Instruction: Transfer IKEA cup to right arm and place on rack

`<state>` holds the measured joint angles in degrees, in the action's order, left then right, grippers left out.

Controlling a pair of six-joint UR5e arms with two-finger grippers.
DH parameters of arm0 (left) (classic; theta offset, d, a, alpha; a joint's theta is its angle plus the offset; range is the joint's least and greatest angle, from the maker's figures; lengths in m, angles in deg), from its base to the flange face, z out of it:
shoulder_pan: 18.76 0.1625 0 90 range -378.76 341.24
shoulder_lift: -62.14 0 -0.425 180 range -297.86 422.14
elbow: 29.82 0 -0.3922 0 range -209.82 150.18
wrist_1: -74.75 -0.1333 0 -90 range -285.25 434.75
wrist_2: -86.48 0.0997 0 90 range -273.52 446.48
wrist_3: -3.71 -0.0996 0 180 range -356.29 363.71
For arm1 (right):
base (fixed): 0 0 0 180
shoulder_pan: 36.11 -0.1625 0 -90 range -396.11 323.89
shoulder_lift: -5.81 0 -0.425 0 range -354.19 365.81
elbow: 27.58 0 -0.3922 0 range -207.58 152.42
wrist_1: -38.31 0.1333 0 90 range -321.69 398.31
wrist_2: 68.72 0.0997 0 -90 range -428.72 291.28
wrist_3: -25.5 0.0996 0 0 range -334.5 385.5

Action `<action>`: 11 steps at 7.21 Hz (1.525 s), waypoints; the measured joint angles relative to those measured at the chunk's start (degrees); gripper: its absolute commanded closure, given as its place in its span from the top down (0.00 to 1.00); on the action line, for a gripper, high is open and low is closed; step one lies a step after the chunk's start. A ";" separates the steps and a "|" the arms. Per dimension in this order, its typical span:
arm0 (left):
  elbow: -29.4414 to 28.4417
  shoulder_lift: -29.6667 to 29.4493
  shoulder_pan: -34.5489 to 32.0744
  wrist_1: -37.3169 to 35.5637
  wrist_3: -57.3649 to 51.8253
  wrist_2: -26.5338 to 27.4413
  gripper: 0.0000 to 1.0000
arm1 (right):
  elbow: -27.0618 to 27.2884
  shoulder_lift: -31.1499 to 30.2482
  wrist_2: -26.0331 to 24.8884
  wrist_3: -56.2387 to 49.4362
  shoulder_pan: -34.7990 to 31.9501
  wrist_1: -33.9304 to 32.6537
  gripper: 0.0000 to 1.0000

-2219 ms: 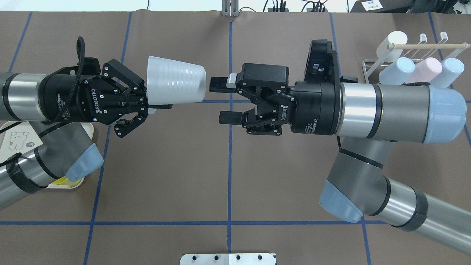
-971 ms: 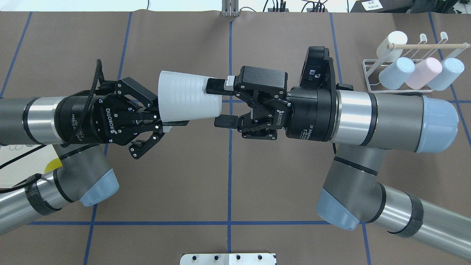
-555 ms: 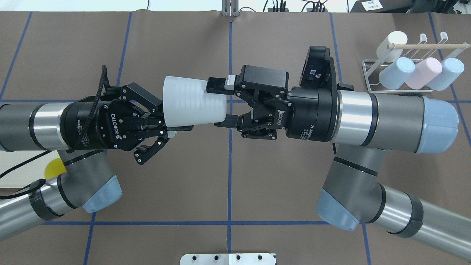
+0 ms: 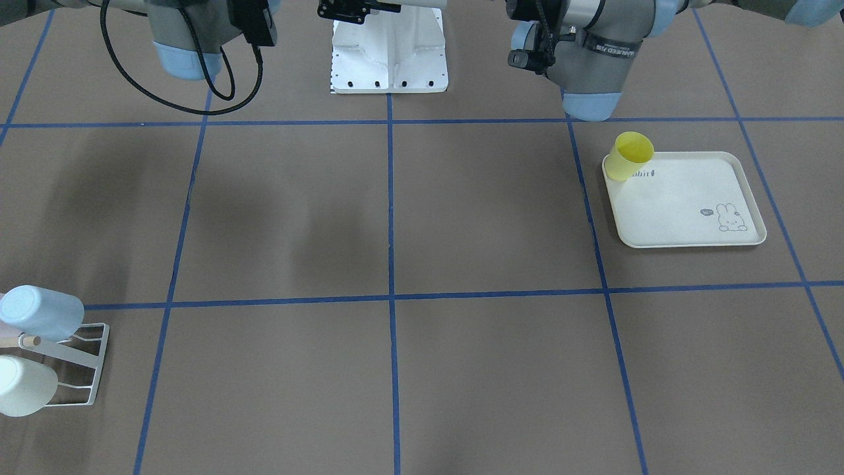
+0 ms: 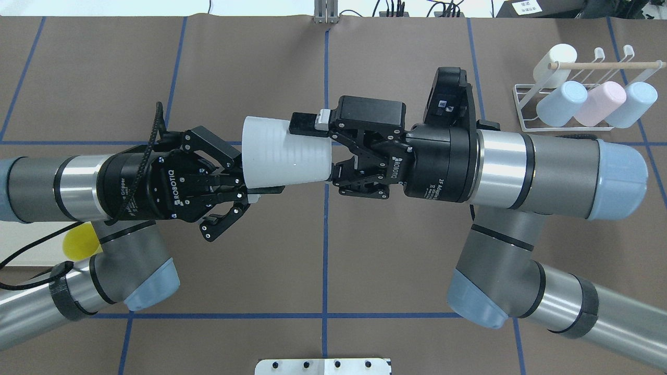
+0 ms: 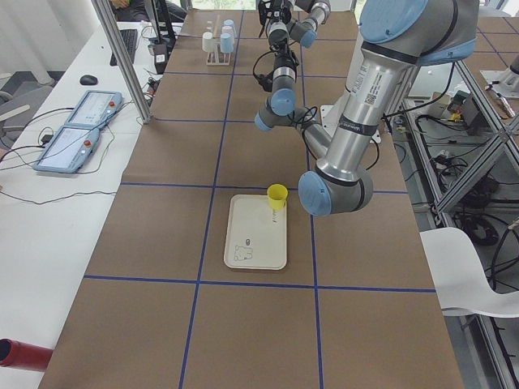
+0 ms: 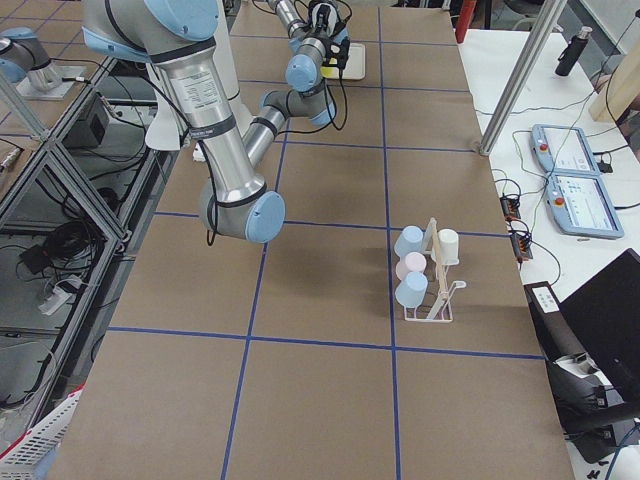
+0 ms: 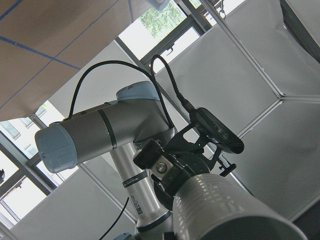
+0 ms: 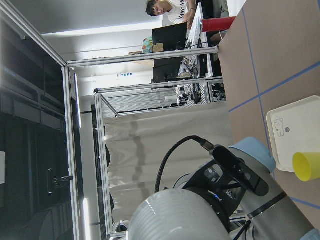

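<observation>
So the left claw (image 5: 256, 190) is clamped onto the rim of the white cup (image 5: 284, 159), pinching the wall on the side nearest the robot. The cup's up in the air over the middle of the table (image 5: 234, 271), lying sideways, with its mouth toward the left claw and its bottom pointing at the other one.

The right claw (image 5: 317, 148) is spread wide, with the cup's bottom end sitting between its fingers. The top finger (image 5: 302, 124) overlaps the cup's far edge from overhead, and the other one is mostly hidden under the cup. I can't tell if either actually touches it, but it doesn't look like it's squeezing. The two arms come in roughly level and meet nose to nose.

The rack (image 5: 518, 104) is at the table's far right corner, with four cups (image 5: 602, 101) on its prongs: cream, blue, pink, blue. Toward the left end there's a cream tray (image 4: 686, 198) with a yellow cup (image 4: 630, 155) standing mouth up in one corner.
</observation>
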<state>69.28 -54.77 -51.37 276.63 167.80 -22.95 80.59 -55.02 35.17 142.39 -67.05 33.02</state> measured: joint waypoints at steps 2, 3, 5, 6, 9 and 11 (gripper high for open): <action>0.00 -0.01 0.30 0.04 0.00 0.04 0.40 | -0.07 -0.28 0.00 0.00 0.01 0.74 0.33; -0.03 0.03 0.39 -0.02 -0.06 -0.02 0.99 | -0.10 -0.32 -0.06 0.00 0.01 0.91 0.30; 0.48 0.30 0.15 -0.04 -0.54 0.45 1.00 | -0.06 -0.36 -0.06 0.00 -0.02 0.97 0.30; 1.10 1.29 -1.06 -0.24 -0.89 0.75 1.00 | 0.03 -0.58 -0.14 0.00 -0.16 1.24 0.30; 0.60 6.97 -12.02 -4.05 -8.07 -10.06 1.00 | 0.05 -4.43 -5.53 -1.36 -2.62 2.04 0.28; 0.18 8.62 -22.19 -15.54 -22.71 -23.46 1.00 | -0.81 -6.90 -6.97 -6.24 -7.77 -3.27 0.28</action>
<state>69.46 -46.15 -73.57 261.09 145.09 -46.41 79.79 -61.92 28.20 136.15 -74.82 29.75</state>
